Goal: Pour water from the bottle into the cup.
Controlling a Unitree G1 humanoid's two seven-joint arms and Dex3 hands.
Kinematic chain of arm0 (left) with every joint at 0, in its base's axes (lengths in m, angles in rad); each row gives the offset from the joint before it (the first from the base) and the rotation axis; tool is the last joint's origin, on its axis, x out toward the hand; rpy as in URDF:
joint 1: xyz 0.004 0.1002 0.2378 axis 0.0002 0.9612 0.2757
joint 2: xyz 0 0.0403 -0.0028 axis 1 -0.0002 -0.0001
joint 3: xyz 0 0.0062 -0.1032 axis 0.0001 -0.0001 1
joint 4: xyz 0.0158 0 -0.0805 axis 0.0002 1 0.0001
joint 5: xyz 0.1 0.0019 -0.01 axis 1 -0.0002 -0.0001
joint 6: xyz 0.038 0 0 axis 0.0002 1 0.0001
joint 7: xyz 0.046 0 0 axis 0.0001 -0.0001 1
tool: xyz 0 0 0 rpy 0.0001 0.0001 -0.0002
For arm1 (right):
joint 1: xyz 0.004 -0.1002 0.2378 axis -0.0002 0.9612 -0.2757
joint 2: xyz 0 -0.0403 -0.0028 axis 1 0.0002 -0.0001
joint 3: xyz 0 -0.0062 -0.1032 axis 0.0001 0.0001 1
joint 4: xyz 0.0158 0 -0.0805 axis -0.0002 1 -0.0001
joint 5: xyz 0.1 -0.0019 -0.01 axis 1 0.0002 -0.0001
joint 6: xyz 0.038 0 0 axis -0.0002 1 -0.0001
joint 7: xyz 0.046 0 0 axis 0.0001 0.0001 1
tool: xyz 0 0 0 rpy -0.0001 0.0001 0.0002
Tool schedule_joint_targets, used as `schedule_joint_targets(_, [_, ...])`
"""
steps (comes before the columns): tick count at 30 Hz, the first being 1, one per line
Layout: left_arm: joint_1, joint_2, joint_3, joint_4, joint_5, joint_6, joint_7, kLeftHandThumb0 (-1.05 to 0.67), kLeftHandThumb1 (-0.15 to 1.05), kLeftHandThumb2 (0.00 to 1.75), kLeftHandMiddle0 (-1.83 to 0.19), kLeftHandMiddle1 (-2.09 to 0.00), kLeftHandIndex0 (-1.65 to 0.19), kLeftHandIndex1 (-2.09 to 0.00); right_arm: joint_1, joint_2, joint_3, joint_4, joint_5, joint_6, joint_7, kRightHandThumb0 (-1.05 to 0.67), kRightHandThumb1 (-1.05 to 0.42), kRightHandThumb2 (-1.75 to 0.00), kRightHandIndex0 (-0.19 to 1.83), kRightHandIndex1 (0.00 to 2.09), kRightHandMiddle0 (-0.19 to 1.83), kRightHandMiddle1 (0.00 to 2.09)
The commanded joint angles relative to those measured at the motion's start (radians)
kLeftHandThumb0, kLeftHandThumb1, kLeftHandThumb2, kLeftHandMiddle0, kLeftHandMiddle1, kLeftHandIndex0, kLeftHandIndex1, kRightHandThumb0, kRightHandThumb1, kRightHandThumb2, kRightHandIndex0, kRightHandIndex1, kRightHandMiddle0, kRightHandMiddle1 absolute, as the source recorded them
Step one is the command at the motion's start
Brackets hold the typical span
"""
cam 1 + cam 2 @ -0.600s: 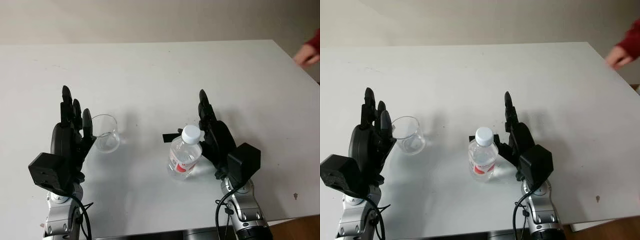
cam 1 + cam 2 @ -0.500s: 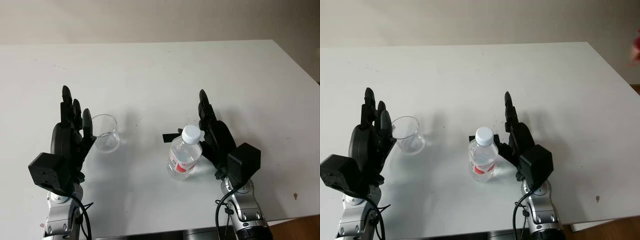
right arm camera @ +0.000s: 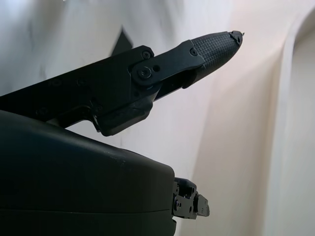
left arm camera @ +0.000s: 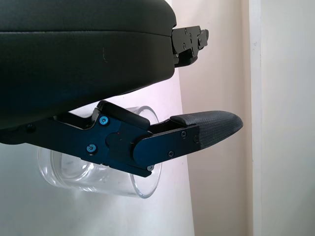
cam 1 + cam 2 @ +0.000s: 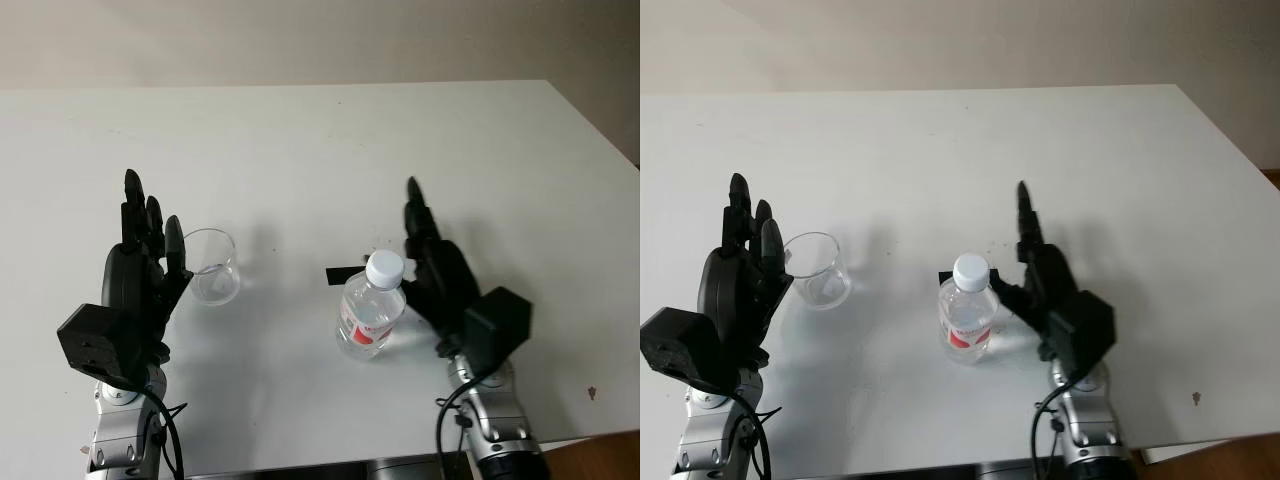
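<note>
My right hand [image 5: 435, 270] has drifted a little to the right, away from the water bottle [image 5: 371, 317], since the frame a moment back; before, its palm sat close against the bottle's shoulder, now a sliver of white table [image 5: 300, 140] shows between them. The person's hand that was at the far right table edge is gone.

Bottle: clear plastic, white cap on, red-and-white label, standing upright near the table's middle-right. Cap is on, so as I judge it no pouring can start yet.

Right hand: open, holding nothing, palm turned toward the bottle with its thumb reaching out behind the bottle's far side. Placed so, I think, to close round the body from the side.

Clear plastic cup [image 5: 211, 266]: upright, empty as far as I can tell, left of the bottle and well apart from it.

Left hand [image 5: 140, 275]: open, holding nothing, standing just beside the cup on its left. The left wrist view shows one finger [image 4: 206, 130] stretched across the cup [image 4: 98, 172] wall; touching or not, I cannot tell. Likely positioned to steady the cup.
</note>
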State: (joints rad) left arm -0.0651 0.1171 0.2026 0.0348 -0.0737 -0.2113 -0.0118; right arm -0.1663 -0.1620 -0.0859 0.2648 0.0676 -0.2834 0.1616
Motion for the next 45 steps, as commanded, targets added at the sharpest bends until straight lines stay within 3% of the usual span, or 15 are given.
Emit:
schedule_joint_targets(1, [-0.001, 0.004, 0.000, 0.001, 0.002, -0.005, 0.002, -0.71, 1.05, 0.66, 0.09, -0.06, 0.13, 0.00, -0.011, -0.036, -0.039, 0.010, 0.024, -0.042, 0.018, -0.85, -1.00, -0.06, -0.19, 0.00, -0.19, 0.00])
schedule_joint_targets(16, [-0.001, 0.015, 0.003, -0.001, 0.002, 0.004, -0.004, -0.71, 1.05, 0.65, 0.10, -0.06, 0.14, 0.00, 0.211, -0.121, -0.055, -0.078, 0.092, -0.150, 0.244, -0.84, -0.97, -0.05, -0.19, 0.00, -0.19, 0.00])
schedule_joint_targets(24, [-0.009, 0.021, 0.005, 0.014, -0.007, -0.003, -0.009, -0.72, 1.05, 0.64, 0.09, -0.06, 0.13, 0.00, 0.297, -0.200, 0.020, -0.226, 0.034, -0.147, 0.354, -0.91, -0.97, -0.05, -0.19, 0.00, -0.19, 0.00])
schedule_joint_targets(36, [-0.017, 0.030, 0.009, 0.019, 0.006, -0.007, -0.005, -0.73, 1.05, 0.63, 0.08, -0.07, 0.10, 0.00, 0.350, -0.200, 0.112, -0.359, -0.015, -0.133, 0.361, -0.92, -0.92, -0.05, -0.19, 0.00, -0.19, 0.00])
schedule_joint_targets(41, [-0.032, 0.024, 0.008, 0.036, 0.004, -0.014, -0.005, -0.73, 1.05, 0.63, 0.08, -0.07, 0.10, 0.00, 0.298, -0.135, 0.181, -0.314, -0.043, -0.102, 0.322, -0.91, -0.93, -0.06, -0.19, 0.00, -0.19, 0.00])
schedule_joint_targets(45, [-0.028, 0.026, 0.005, 0.022, 0.009, -0.005, -0.003, -0.72, 1.05, 0.63, 0.08, -0.07, 0.10, 0.00, 0.236, -0.066, 0.235, -0.219, -0.078, -0.151, 0.278, -0.92, -0.94, -0.06, -0.19, 0.00, -0.19, 0.00])
